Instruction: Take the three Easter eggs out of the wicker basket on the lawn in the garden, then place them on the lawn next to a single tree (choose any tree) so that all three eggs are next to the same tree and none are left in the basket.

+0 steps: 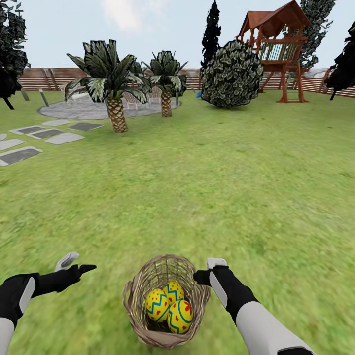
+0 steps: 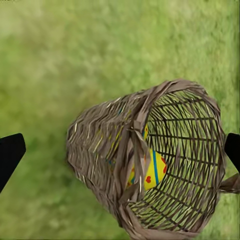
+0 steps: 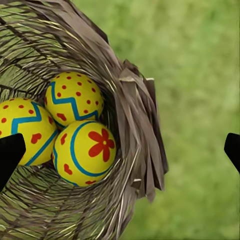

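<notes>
While the wicker basket (image 1: 165,301) is standing upright on the lawn (image 1: 207,187) just ahead of the robot, the three Easter eggs (image 1: 170,306) are lying bunched together at its bottom, touching one another. In the right wrist view the eggs (image 3: 70,127) are showing their blue zigzag bands and red dots, and one is carrying a red flower mark. The left gripper (image 1: 74,265) is hovering over the grass to the left of the basket, well apart from it, with its jaws standing spread and holding nothing. The right gripper (image 1: 209,271) is hovering just beside the basket's right rim, its jaws likewise parted and empty; whether it is touching the weave I cannot tell. In the left wrist view the basket (image 2: 150,165) is appearing from the side, with one egg (image 2: 152,172) peeking through the twigs. Farther off, two palm trees (image 1: 111,84) are rising beside a grey paved circle (image 1: 93,109), a round dark bush (image 1: 231,74) is sitting near a red-brown play tower (image 1: 276,44), and a brown slat fence (image 1: 39,79) is closing the garden.
</notes>
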